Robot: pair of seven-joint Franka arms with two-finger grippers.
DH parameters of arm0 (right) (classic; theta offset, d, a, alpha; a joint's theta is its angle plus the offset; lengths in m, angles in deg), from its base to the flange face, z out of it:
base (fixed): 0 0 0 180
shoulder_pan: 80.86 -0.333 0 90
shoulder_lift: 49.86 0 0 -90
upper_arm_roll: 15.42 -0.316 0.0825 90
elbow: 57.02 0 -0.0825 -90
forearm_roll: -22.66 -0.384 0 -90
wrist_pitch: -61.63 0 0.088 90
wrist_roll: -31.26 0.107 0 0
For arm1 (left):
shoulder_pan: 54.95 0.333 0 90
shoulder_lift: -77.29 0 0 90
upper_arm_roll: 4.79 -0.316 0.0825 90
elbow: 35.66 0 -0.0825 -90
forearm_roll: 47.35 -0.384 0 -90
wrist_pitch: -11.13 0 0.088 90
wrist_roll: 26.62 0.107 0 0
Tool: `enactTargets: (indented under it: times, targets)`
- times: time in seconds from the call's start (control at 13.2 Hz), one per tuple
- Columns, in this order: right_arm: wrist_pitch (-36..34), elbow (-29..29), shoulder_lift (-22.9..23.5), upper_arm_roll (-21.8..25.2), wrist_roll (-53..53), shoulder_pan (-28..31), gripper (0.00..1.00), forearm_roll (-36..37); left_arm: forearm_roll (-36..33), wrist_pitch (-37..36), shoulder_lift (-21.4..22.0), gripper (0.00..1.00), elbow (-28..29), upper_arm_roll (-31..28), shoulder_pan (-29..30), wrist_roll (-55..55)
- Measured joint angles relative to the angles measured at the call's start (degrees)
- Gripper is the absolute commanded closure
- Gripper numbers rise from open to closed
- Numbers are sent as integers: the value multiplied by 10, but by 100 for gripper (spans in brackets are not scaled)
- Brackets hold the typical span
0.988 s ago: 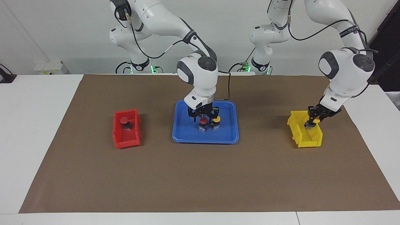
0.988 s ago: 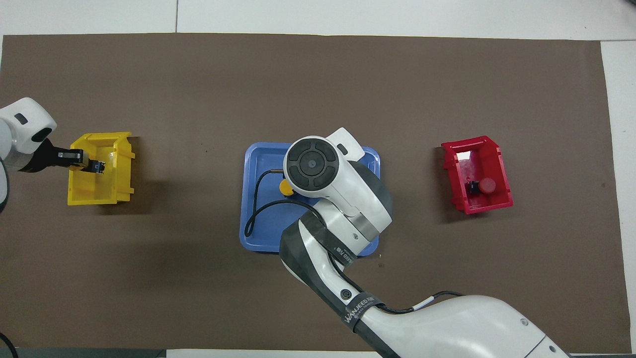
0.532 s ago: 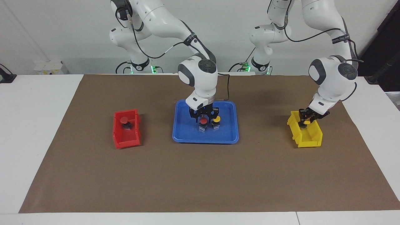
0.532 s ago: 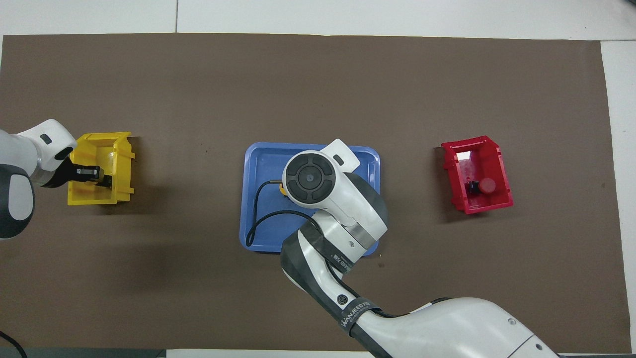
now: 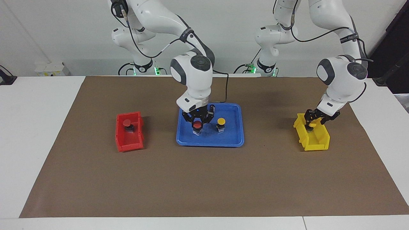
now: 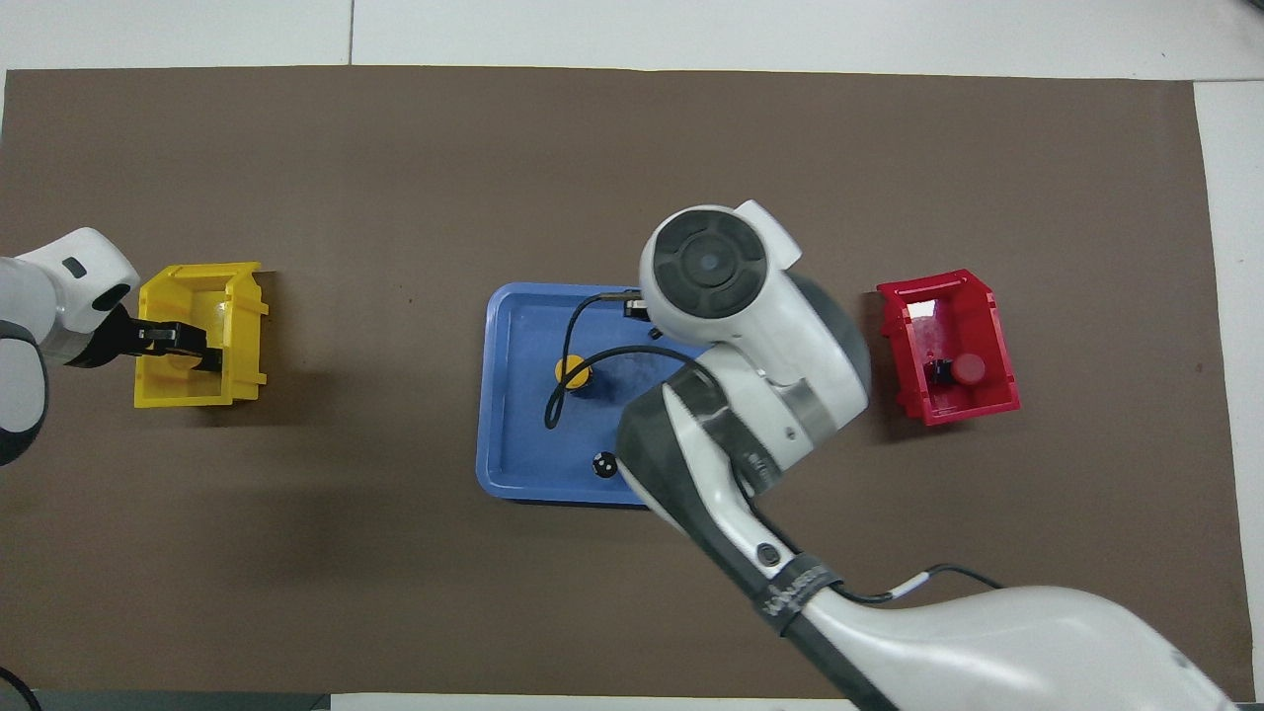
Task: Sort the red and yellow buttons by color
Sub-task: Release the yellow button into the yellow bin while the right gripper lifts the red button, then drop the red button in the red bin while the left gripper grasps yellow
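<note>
Your right gripper (image 5: pixel 197 121) pinches a red-capped push-button (image 5: pixel 197 125) over the blue plastic tray (image 5: pixel 235 140), beside a yellow-capped button (image 5: pixel 220 121). Your left gripper (image 5: pixel 311 123), fingers spread, is in the yellow plastic bin (image 5: pixel 314 140). Another red-capped button (image 5: pixel 127 123) lies in the red bin (image 5: pixel 129 143).

In the overhead view the right arm's white wrist hides the right gripper (image 5: pixel 198 120) and the red-capped push-button (image 5: pixel 197 125) under it. Whether a button lies inside the yellow plastic bin (image 5: pixel 316 140) cannot be told; the left gripper (image 5: pixel 311 123) blocks its floor.

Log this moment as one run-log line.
right gripper: shut on red button over blue tray | left gripper: in yellow bin
</note>
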Motion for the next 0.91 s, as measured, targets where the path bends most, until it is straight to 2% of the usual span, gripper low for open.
enactTargets:
  times: [0.15,0.23,0.38,0.61,0.76,0.91]
  targets:
    - [-65,3,-58,2,-140,91,75,-36,0,-82,11,3,-70,4,-34,-39]
    - [-79,12,-80,2,-199,131,75,-43,0,-90,14,3,-82,6,-76,-101]
    - [-72,47,-101,2,-291,190,75,-48,0,-81,12,3,-85,13,-198,-253]
    - [35,129,-108,1,-357,231,76,-64,0,-30,-24,5,-85,20,-349,-418]
    - [96,187,-114,0,-367,233,76,-68,1,14,-72,5,-86,21,-395,-461]
    - [132,222,-119,-1,-384,235,75,-68,3,49,-107,5,-89,20,-413,-474]
